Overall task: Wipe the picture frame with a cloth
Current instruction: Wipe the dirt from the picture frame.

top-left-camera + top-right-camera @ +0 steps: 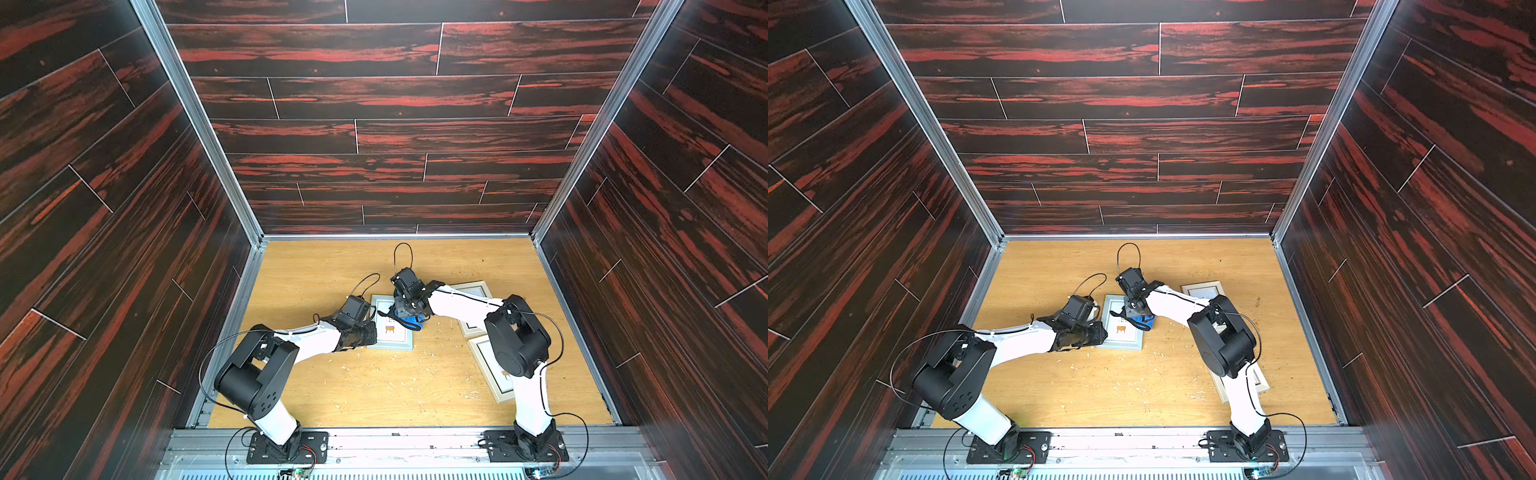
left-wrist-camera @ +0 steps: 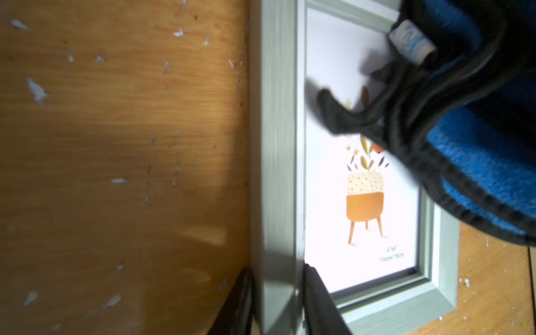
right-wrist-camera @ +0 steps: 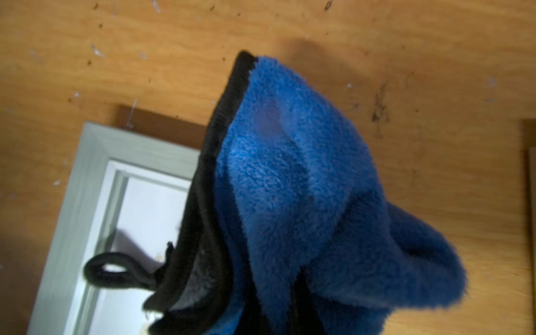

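A bright blue fluffy cloth (image 3: 290, 203), edged in black with a small black loop at 1 corner, hangs bunched and folded from the right claw (image 1: 407, 311), which is clenched on it from above. In both top views the cloth (image 1: 411, 321) (image 1: 1142, 322) sits just below the picture's centre, draped over the right-hand edge of a pale grey-green picture frame (image 1: 392, 345) (image 1: 1121, 344) lying flat on the wooden table (image 1: 332, 270). In the right wrist view the loop dangles over the glass near a corner of the frame (image 3: 95, 150), and the dark fingertips show at the bottom centre, pinching the fabric. In the left wrist view the cloth (image 2: 478, 162) fills the upper right, covering part of a print of a potted plant on 3 legs. The left claw (image 2: 277, 268) grips the picture frame (image 2: 278, 145), 1 finger on either side of its side rail. A second frame (image 1: 473, 287) lies further right, partly under the right arm.
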